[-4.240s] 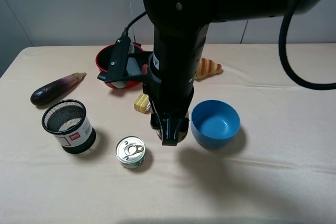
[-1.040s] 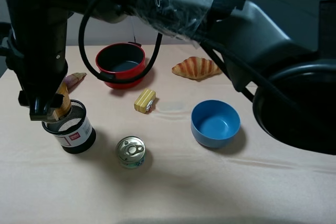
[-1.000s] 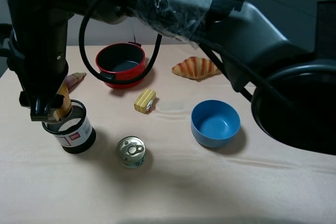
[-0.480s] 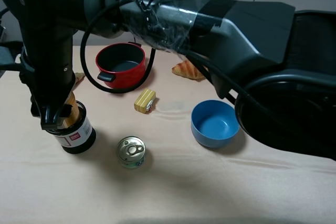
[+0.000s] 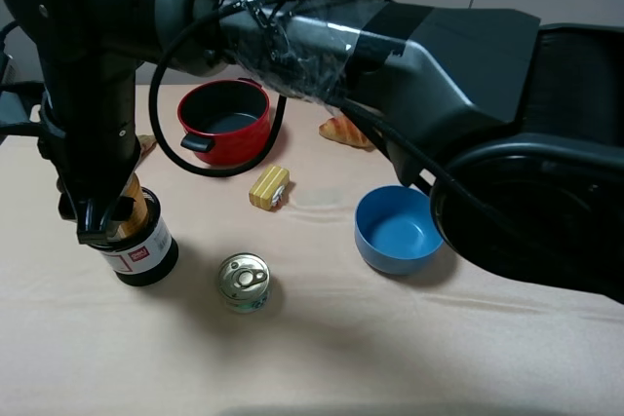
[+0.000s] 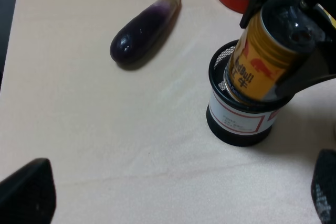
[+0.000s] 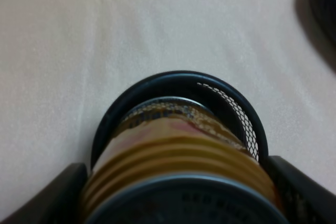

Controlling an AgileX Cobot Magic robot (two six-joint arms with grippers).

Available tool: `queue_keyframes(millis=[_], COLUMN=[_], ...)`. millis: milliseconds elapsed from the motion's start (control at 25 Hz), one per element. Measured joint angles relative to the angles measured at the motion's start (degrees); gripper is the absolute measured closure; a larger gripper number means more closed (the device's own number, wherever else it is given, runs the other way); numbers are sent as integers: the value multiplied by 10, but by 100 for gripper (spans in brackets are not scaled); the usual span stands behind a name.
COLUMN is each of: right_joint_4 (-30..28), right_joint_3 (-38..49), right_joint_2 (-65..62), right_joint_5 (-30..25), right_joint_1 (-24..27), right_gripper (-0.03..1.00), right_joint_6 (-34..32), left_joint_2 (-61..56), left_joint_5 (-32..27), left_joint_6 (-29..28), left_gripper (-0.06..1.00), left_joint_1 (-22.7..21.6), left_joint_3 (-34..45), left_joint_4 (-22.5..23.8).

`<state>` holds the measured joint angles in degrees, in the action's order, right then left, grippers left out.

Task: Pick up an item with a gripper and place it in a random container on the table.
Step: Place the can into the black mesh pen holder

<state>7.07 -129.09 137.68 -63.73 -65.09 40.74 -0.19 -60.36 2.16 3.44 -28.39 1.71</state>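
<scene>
The right gripper [image 5: 105, 224] pinches the tall orange can [image 6: 260, 59] from both sides. The can leans a little, and its bottom end is inside the black mesh cup [image 6: 237, 125] on the left part of the table [image 5: 390, 348]. The left gripper [image 6: 176, 190] holds nothing, with its fingers spread wide apart, and a purple eggplant [image 6: 144, 27] lies near the cup.

The right gripper [image 5: 105, 228] is no longer beside the blue bowl [image 5: 398, 231]. The can [image 5: 134, 209] in its grip now has its bottom end inside the mesh cup [image 5: 146, 252] right beneath it.
</scene>
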Motion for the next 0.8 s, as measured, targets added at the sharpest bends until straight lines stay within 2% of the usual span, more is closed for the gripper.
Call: queue_keyframes(millis=[800], right_joint_4=[0], right_joint_3=[0], right_joint_2=[0], right_joint_5=[19], right_joint_1=[0], right_gripper=[47], right_joint_6=[0], left_joint_2=[0], left_joint_5=[0], left_joint_6=[0], left_gripper=[-4], left_joint_1=[0], left_joint_3=[0], left_joint_4=[0])
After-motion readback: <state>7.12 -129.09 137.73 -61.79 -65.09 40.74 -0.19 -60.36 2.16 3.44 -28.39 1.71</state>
